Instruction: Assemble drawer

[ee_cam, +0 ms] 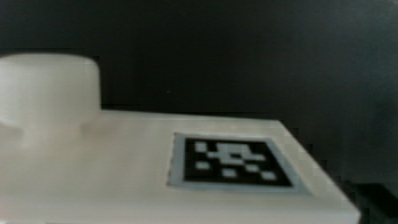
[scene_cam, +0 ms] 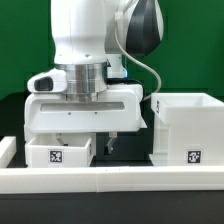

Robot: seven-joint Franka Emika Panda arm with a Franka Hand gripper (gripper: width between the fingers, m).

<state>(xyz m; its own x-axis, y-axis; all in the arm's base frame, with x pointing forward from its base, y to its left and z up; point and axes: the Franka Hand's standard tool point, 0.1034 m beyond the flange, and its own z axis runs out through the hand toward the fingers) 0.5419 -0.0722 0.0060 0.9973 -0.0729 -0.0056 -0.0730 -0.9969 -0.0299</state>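
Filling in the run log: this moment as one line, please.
gripper: low by knobbed tray, open | casing: upright, apart from tray, exterior view's right

- A tall white boxy plastic casing walls off the exterior view's right.
- A low white tagged tray sits just under the gripper; its round knob sticks out sideways.
- A narrow strip of bare black bench lies between tray and casing.
- A low white rim wall bars the front.

White tray close, blurred; round knob near black-and-white tag, apparently different faces.
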